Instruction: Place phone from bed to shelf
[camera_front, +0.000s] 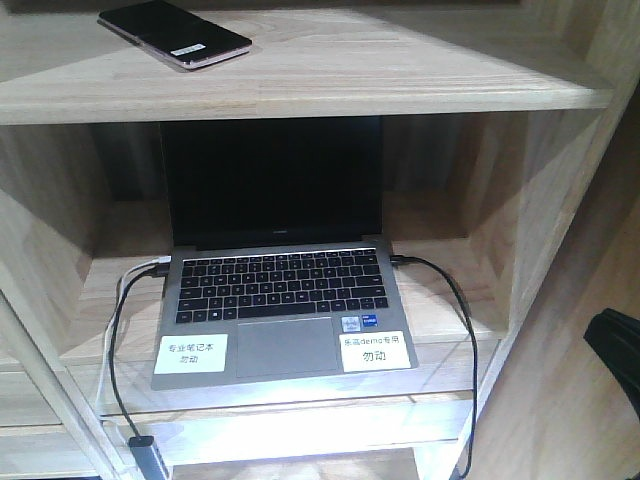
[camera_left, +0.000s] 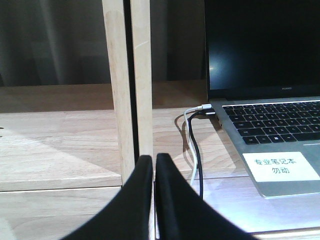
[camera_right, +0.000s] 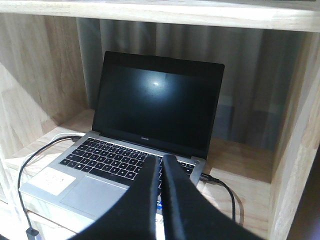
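Phone (camera_front: 175, 34) lies flat on the shelf (camera_front: 400, 75) board above the laptop (camera_front: 283, 310), well clear of my left pincer (camera_left: 154, 165) and right pincer (camera_right: 162, 167), both clenched and empty, so I judge placing done; next, withdraw both arms.

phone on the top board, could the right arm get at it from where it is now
Probably not directly: the right gripper sits shut outside the laptop compartment, lower than the board holding the phone. It would need to rise and move left.
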